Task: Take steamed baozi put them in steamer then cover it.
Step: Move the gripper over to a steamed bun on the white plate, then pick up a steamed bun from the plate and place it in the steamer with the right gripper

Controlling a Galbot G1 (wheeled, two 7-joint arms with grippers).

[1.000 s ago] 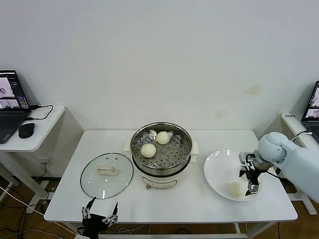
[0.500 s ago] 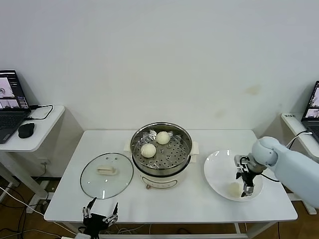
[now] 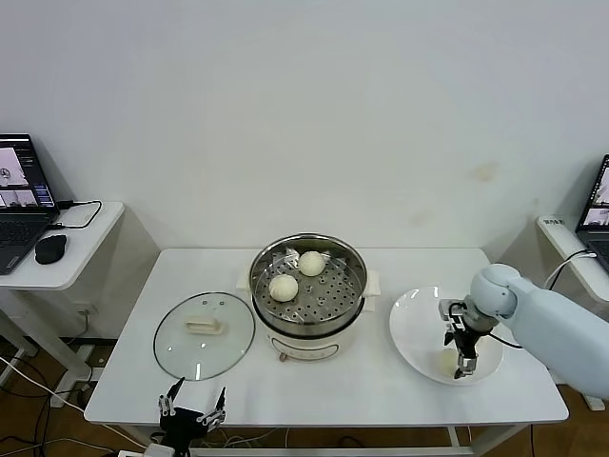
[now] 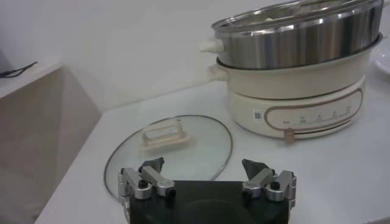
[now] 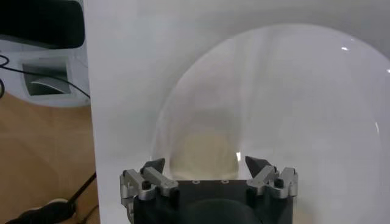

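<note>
Two cream-white baozi (image 3: 284, 287) (image 3: 311, 264) lie on the perforated tray of the steel steamer (image 3: 354, 303) at the table's middle. Two more baozi (image 3: 447, 361) (image 5: 204, 152) lie on the white plate (image 3: 414, 324) at the right. My right gripper (image 3: 460, 360) (image 5: 206, 164) is open, directly above one of these buns, with a fingertip on each side of it. The glass cover (image 3: 204, 334) (image 4: 173, 146) with its cream handle lies flat on the table left of the steamer. My left gripper (image 3: 192, 405) (image 4: 204, 168) is open and empty at the table's front edge, near the cover.
A side table (image 3: 67, 271) with a laptop (image 3: 21, 195) and a mouse stands at the far left. Another laptop (image 3: 598, 200) stands at the far right. The steamer's cream base (image 4: 292, 97) shows in the left wrist view.
My right gripper has moved left and down over the plate, from beside one bun to directly above it. The left arm has not moved.
</note>
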